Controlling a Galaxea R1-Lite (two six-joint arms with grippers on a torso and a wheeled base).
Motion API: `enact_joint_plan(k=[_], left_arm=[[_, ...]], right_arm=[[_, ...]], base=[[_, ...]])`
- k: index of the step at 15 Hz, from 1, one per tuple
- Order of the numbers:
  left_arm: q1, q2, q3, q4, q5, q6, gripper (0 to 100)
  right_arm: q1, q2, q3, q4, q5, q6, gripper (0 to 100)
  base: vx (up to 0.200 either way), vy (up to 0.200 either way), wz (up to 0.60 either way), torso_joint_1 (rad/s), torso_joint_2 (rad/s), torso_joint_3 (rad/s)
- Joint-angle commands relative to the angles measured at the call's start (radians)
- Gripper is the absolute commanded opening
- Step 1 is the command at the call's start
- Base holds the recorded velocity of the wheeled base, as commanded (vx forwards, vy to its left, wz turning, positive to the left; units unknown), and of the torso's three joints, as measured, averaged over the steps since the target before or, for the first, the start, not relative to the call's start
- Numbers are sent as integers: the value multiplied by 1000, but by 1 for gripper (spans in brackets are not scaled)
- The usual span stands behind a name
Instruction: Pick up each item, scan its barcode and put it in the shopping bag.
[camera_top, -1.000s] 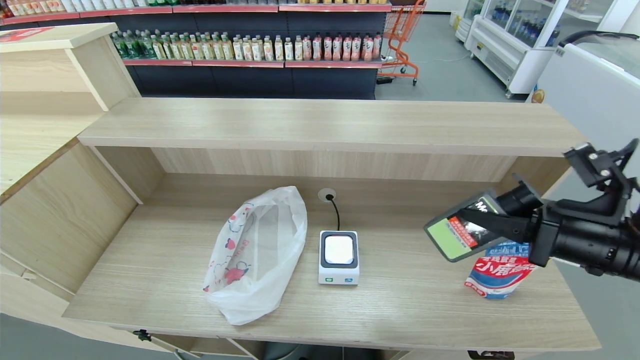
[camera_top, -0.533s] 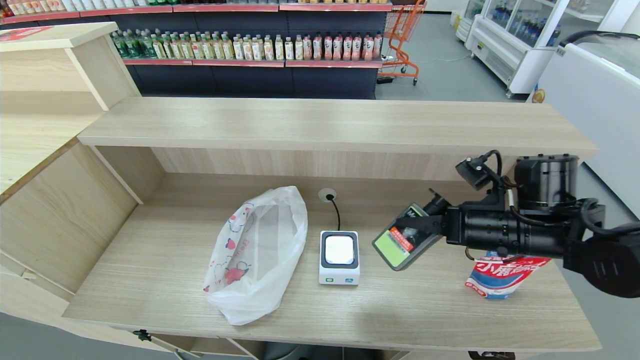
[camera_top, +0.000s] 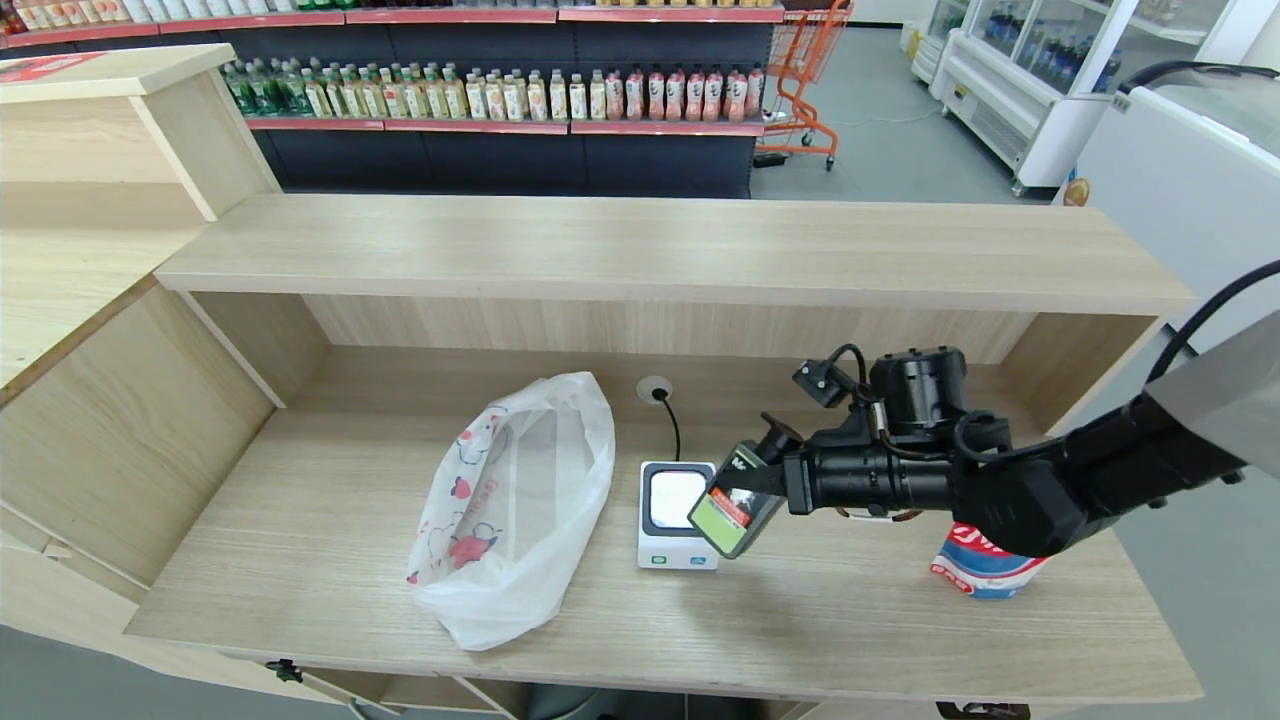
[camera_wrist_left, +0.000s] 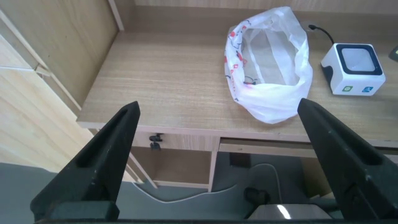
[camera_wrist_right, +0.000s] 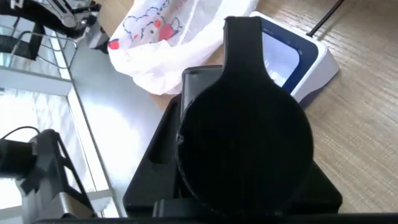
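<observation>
1. At the far left, the left gripper (camera_wrist_left: 219, 106) hangs in front of the counter (camera_top: 300, 560), raised well above it near its front edge. Its fingers are spread wide and hold nothing, so we judge it has no part in this step.
2. The shopping bag (camera_top: 510, 505) stands open on the counter, left of the scanner (camera_top: 678, 512). We see no item through its thin plastic (folds could hide a flat one), so we take it that nothing has been bagged yet.
3. The scanner stands just right of the bag, with its lit window facing up.
4. The right gripper (camera_top: 755, 470) is clamped on a green-faced packet (camera_top: 735, 505). It holds the packet tilted in the air at the scanner's right edge, which we judge to be the scan step for the first item. We cannot make out where the barcode sits or which face it is on. In the right wrist view the gripper's own body covers the packet.
5. At the far right, a blue and red pouch (camera_top: 985, 570) stands on the counter, half hidden behind the right arm. It has not been picked up, so scanning and bagging it remain to be done.
</observation>
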Motion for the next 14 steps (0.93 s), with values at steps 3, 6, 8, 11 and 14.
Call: enact_joint_plan(k=[3,6,8,11,14], left_arm=[[-1,0,0,0,0,0,100],[-1,0,0,0,0,0,100],[-1,0,0,0,0,0,100],[-1,0,0,0,0,0,100],[-1,0,0,0,0,0,100]], right_arm=[[19,111,-90,-1,-7,-7,0],[31,147,-116,-7,-9,-7,0],[39,182,-163,-21,-24,-10,0],[46,213,-225,-23,-61,-9,0],[48,228,-244,-21,-66,-10,0]], base=[[0,0,0,0,0,0],[0,0,0,0,0,0],[0,0,0,0,0,0],[0,0,0,0,0,0],[0,0,0,0,0,0]])
